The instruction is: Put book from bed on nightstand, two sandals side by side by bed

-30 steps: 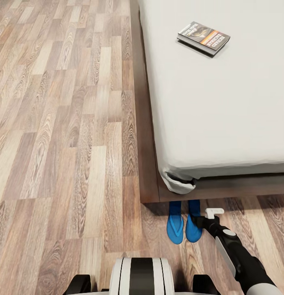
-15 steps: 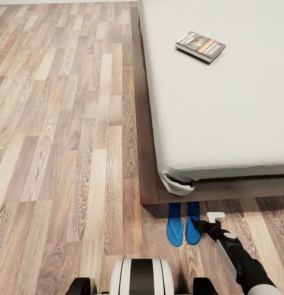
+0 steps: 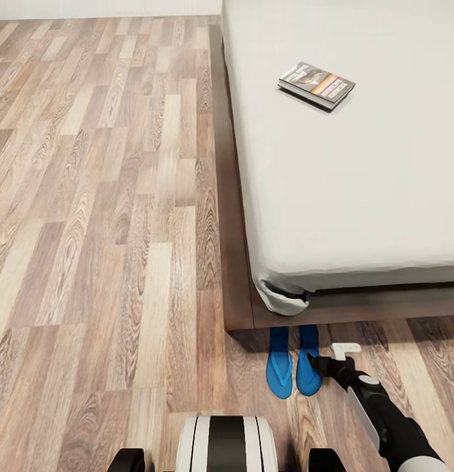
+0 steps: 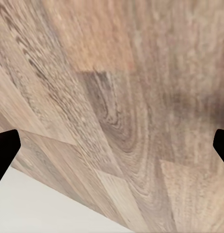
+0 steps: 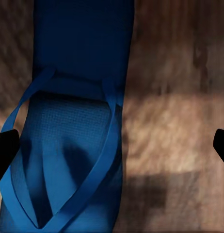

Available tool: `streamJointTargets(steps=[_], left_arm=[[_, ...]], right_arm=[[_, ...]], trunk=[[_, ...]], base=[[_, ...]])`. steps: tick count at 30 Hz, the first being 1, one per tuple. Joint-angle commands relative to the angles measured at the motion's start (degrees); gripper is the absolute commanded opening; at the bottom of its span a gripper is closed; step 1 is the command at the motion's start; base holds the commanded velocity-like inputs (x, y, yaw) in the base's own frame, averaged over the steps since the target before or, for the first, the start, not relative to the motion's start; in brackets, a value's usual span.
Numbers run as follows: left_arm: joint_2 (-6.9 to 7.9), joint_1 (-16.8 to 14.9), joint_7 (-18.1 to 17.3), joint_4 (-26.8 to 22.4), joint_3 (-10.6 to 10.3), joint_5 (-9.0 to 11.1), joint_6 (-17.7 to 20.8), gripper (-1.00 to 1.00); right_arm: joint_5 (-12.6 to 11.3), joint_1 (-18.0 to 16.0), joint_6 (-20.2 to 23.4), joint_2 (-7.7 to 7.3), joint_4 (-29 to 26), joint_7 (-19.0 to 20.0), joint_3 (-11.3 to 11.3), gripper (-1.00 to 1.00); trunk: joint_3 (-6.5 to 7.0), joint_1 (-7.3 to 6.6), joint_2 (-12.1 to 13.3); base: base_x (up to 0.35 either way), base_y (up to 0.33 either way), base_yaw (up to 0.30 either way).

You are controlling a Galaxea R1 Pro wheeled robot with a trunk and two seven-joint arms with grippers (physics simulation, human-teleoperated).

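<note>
Book (image 3: 316, 84) flat on bed (image 3: 358, 164); blue sandals (image 3: 293, 369) side-by-side below.

You are getting a bright, even head view: the mattress (image 3: 358, 183) is looking almost washed out, without glare. A soft shadow is lying on the floor (image 3: 109, 229) under the bed frame (image 3: 358, 308), reaching the sandals (image 3: 293, 370). Your right wrist view is looking dim, with the sandal (image 5: 73, 145) in shade and a lighter band across the planks. Your left wrist view is appearing soft and slightly blurred.
</note>
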Motion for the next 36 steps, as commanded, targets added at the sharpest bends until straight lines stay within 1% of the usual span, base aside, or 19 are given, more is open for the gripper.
streamJointTargets(steps=[1, 11, 17, 23, 27, 34, 36], left_arm=[[0.03, -0.01, 0.17, -0.02, -0.5, 0.52, -0.14, 1.0], [0.08, -0.01, 0.17, 0.0, -0.48, 0.53, -0.14, 1.0], [0.19, -0.01, 0.16, 0.02, -0.46, 0.53, -0.14, 1.0], [0.42, -0.01, 0.12, 0.02, -0.44, 0.53, -0.14, 1.0], [0.61, -0.01, 0.1, 0.02, -0.44, 0.53, -0.14, 1.0], [0.82, -0.01, 0.1, 0.02, -0.43, 0.53, -0.1, 1.0], [0.92, -0.01, 0.08, 0.02, -0.43, 0.53, -0.09, 1.0]], right_arm=[[-0.59, 0.01, 0.31, -0.09, 0.12, 0.1, -0.02, 1.0], [-0.65, 0.15, 0.2, -1.12, 1.48, 0.16, -0.04, 1.0], [-0.7, 0.24, 0.13, -1.66, 2.03, 0.27, -0.07, 1.0], [-0.8, 0.31, 0.08, -2.44, 2.25, 0.47, -0.11, 1.0], [-0.79, 0.37, 0.06, -2.88, 2.32, 0.6, -0.13, 1.0], [-0.78, 0.4, 0.1, -3.22, 2.4, 0.68, -0.14, 1.0], [-0.77, 0.41, 0.11, -3.28, 2.43, 0.7, -0.14, 1.0]], trunk=[[-0.03, -0.01, -0.01], [-0.03, -0.01, -0.01], [1.3, -0.16, 0.07], [1.3, -0.16, 0.07], [2.19, -0.27, 0.12], [3.74, -0.45, 0.22], [3.74, -0.45, 0.22]], base=[[0.0, 0.0, 0.0], [0.0, 0.0, 0.0], [0.0, 0.0, 0.0], [0.0, 0.0, 0.0], [0.0, 0.0, 0.0], [0.0, 0.0, 0.0], [0.0, 0.0, 0.0]])
